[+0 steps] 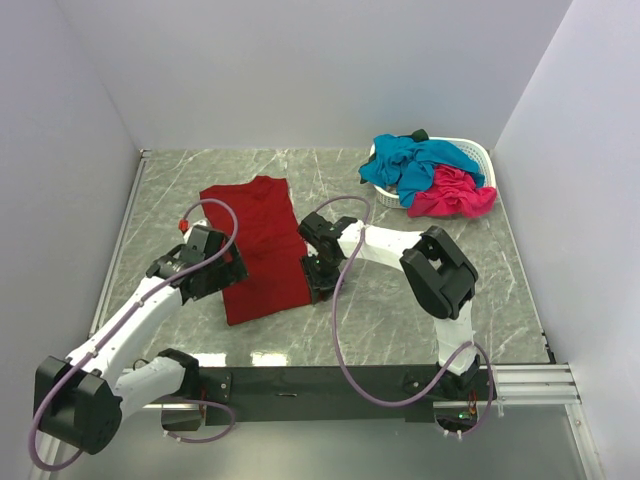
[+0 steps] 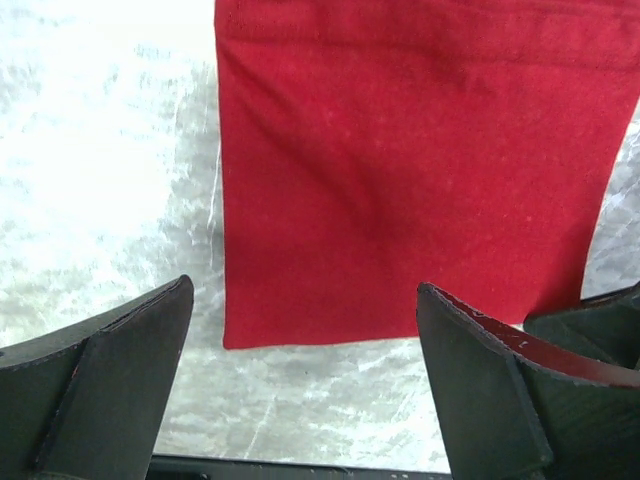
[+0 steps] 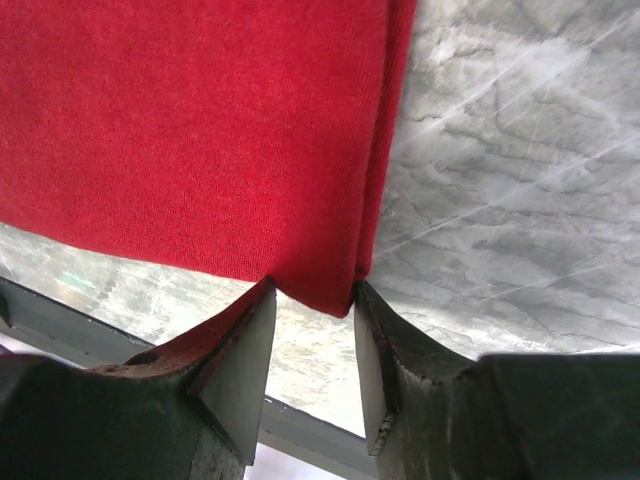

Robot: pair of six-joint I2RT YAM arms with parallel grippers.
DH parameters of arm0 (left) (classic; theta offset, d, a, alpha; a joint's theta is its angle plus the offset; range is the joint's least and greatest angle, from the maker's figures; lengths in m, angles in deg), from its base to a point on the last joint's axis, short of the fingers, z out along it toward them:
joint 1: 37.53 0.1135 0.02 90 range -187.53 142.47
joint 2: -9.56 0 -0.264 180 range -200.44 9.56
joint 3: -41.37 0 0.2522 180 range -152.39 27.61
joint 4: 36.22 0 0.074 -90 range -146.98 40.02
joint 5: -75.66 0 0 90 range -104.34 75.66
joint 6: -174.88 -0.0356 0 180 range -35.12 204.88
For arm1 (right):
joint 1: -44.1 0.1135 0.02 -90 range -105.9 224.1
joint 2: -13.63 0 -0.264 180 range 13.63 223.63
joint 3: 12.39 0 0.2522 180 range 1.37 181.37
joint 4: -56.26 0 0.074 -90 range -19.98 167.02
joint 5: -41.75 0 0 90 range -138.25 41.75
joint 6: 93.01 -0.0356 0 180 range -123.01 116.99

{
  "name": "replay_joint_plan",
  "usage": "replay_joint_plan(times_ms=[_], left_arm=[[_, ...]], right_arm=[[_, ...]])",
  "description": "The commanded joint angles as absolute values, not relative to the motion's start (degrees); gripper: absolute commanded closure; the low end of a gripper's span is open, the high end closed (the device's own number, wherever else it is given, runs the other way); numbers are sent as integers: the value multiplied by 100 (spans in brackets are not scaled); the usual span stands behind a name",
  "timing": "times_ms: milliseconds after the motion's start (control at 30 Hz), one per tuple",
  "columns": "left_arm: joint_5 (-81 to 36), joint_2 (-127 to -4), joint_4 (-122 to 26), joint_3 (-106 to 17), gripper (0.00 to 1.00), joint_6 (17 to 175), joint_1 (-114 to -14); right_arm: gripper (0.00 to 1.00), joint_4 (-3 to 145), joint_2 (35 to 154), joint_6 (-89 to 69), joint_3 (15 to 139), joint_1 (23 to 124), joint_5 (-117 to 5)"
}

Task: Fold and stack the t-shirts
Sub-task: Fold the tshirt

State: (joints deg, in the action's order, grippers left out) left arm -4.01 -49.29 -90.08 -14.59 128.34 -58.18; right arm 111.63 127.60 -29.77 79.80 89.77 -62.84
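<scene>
Dark red short-sleeved cloth t-shirt [image 1: 258, 240]: folded into a long strip, flat on the grey marbled table [image 1: 420, 300], between the two arms.
Right black two-finger gripper [image 3: 313, 290]: jaws part-way apart, straddling the shirt's near right corner.
Left black two-finger gripper [image 2: 305, 290]: jaws spread wide at the shirt's left edge, gripping nothing.
Teal-blue t-shirt [image 1: 415, 165] and hot pink t-shirt [image 1: 455, 192]: crumpled in the white latticed plastic basket [image 1: 480, 153], far right; the pink one spills over its near rim.

Dark red t-shirt [image 1: 265, 250] — flat on table [image 1: 390, 312]
</scene>
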Motion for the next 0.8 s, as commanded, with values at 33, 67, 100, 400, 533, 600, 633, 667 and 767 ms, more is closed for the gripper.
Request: replay_joint_plan(times_ms=[33, 67, 100, 400, 533, 600, 633, 667, 767], left_arm=[[-423, -4880, -9261, -1546, 1, 13347, -5985], [-423, -4862, -9339, -1537, 1, 13409, -6029], [-388, -4853, -9383, -1529, 1, 13488, -6073], [-326, -4897, -9806, -1046, 3, 14622, -6530], [-318, -4721, -9666, -825, 10, 14869, -6794], [-239, -4774, -9656, -799, 14, 14912, -6794], [-256, -4818, -9613, -782, 14, 14921, -6812], [-282, -4905, -9595, -747, 15, 14930, -6838], [-230, -4985, -9455, -659, 21, 15018, -6935]], right_arm=[[60, 10940, 13026, -2981, 8073, 8875, -6126], [62, 10922, 13035, -2973, 8065, 8866, -6126], [67, 10922, 13044, -2973, 8065, 8848, -6126], [85, 10896, 13061, -2964, 7986, 8848, -6170], [91, 10887, 13096, -2990, 8003, 8848, -6187], [94, 10870, 13114, -3008, 8012, 8840, -6231], [94, 10878, 13123, -3016, 8021, 8848, -6249], [95, 10870, 13114, -3025, 8021, 8840, -6258], [95, 10843, 13097, -3052, 8012, 8840, -6267]])
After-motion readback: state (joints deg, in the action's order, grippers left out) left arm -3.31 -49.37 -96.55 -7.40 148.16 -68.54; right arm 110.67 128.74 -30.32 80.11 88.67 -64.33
